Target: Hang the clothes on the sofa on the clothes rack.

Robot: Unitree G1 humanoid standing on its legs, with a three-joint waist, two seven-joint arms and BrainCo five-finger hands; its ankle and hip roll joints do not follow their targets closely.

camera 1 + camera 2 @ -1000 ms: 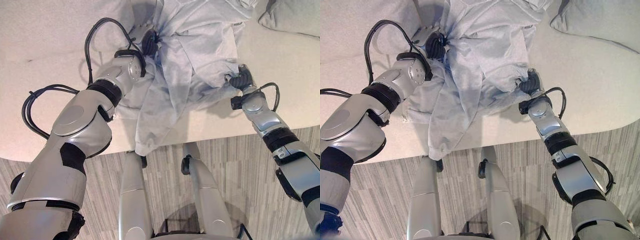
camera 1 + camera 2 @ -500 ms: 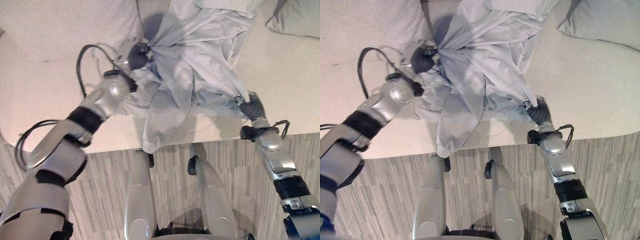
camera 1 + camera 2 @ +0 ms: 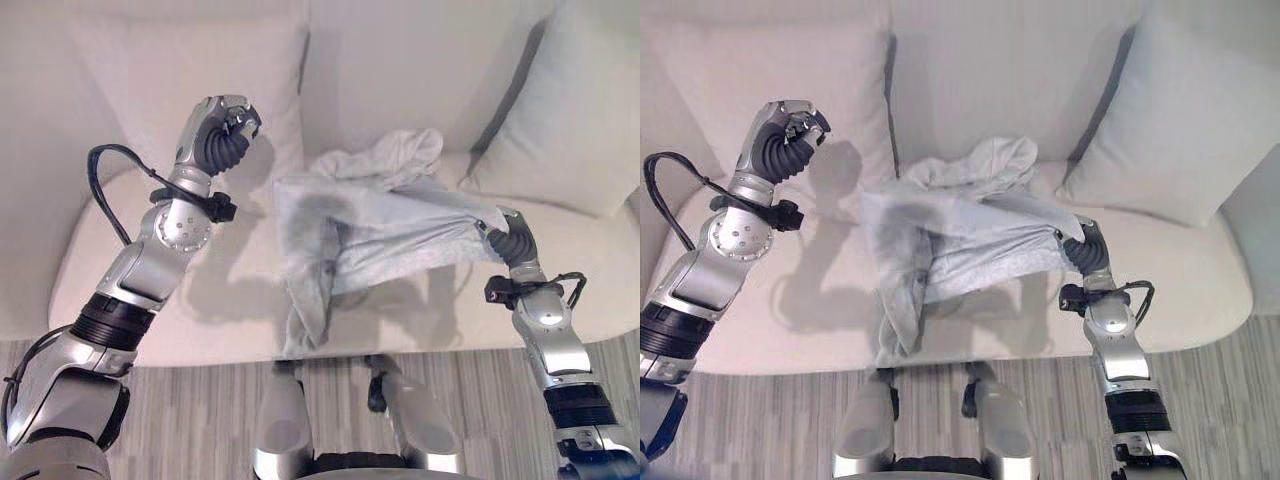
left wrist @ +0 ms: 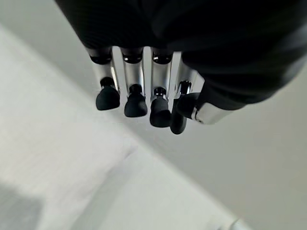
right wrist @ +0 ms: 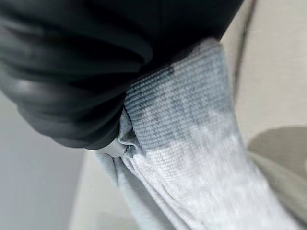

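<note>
Cream upholstery takes up most of the left eye view: the sofa (image 3: 120, 300) runs across the frame with a striped floor (image 3: 200, 420) along the bottom edge, one cushion (image 3: 590, 120) at the upper right and another cushion (image 3: 130, 90) at the upper left. A pale grey garment (image 3: 370, 225) lies bunched at centre, one part draped over the seat's front edge, the other stretched toward the right hand (image 3: 508, 240), which is clenched on the cloth at centre right. At upper left the left hand (image 3: 222, 135) is raised clear of the cloth, fingers curled on nothing. In the right eye view the same layout holds, the garment (image 3: 960, 230) spanning from the seat's middle to the right hand (image 3: 1085, 245), and no clothes rack can be made out. From the left wrist view, the left hand's fingertips (image 4: 135, 106) curl in front of bare sofa fabric, empty. From the right wrist view, knit cloth (image 5: 192, 153) is pinched tight under the dark cover of the right hand (image 5: 96, 72). Only one corner seems secured, so lifting now would likely leave the garment trailing; a second grasp by the left hand near the bunched part at centre should come first, then both hands should rise together to keep it spread.
</note>
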